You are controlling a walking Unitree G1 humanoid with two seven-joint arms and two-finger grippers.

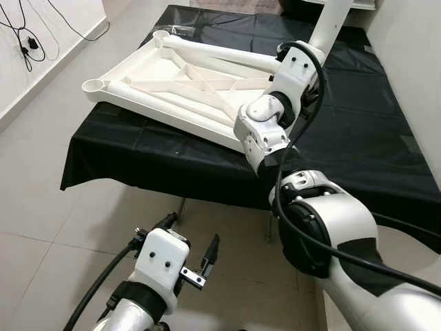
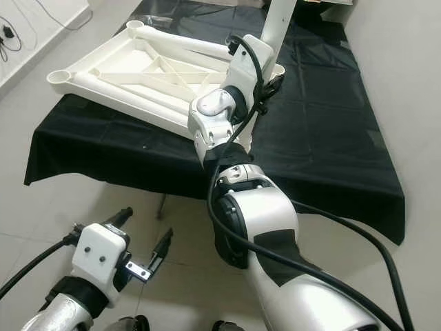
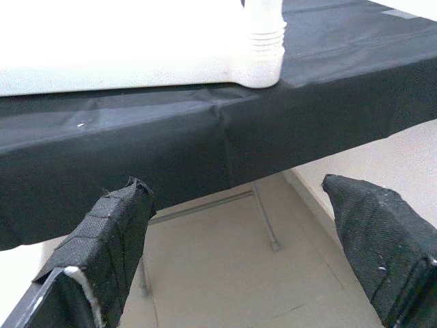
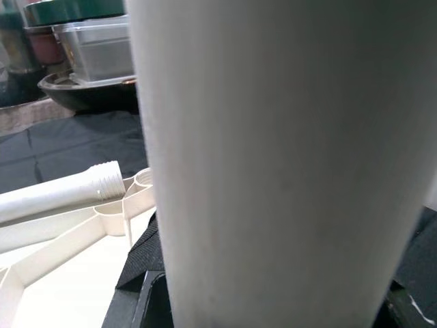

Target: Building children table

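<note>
White plastic tabletop (image 1: pixel 172 79) lay upside down, ribbed underside up, on a black-draped table (image 1: pixel 358 131); the right gripper (image 2: pixel 272 72) clasped an upright white leg (image 1: pixel 329 24) at its near-right corner; the left gripper (image 1: pixel 189 248) hung wide open below.

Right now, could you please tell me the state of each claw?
Left claw: open, empty, low in front of the black-draped table.
Right claw: closed on the upright white table leg.
</note>
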